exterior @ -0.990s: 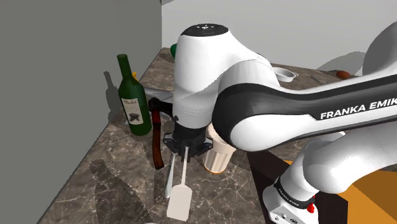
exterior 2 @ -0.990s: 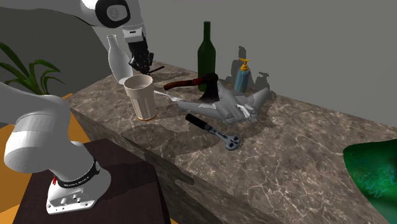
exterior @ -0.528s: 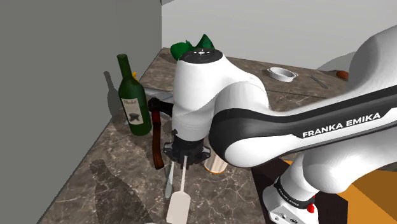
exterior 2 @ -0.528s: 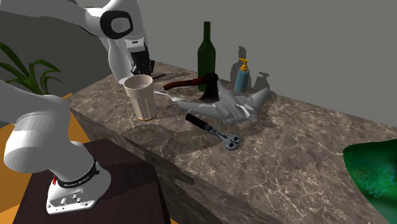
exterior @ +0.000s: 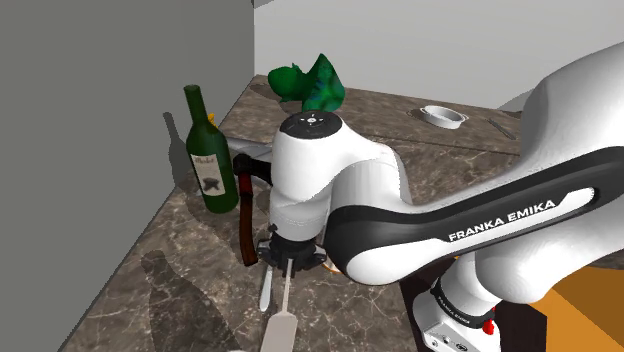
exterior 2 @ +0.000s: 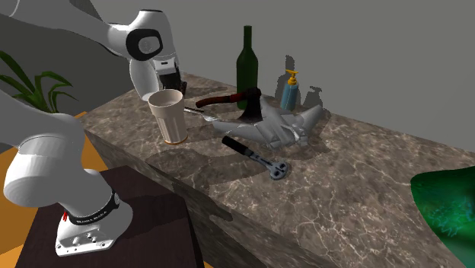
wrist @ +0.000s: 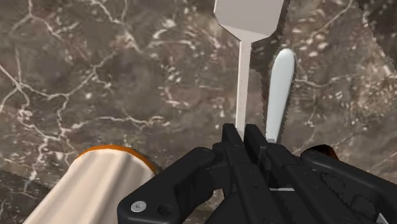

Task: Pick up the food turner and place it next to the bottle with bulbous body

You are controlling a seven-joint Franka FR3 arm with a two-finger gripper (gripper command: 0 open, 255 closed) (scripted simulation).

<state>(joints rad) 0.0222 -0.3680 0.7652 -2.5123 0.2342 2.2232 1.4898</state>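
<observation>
Hanging pinched by its thin handle between the fingers of the gripper [wrist: 244, 135], the food turner [wrist: 241, 70] has sunk toward the marble counter [wrist: 95, 76], lower centre in the shoulder view, beside the beige cup [wrist: 95, 188]; release looks close.

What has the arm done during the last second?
The gripper, shut on the food turner, carried it toward the shoulder view's bottom edge and slightly down toward the counter. It kept its hold throughout. The green bottle, axe and cup stayed put.
</observation>
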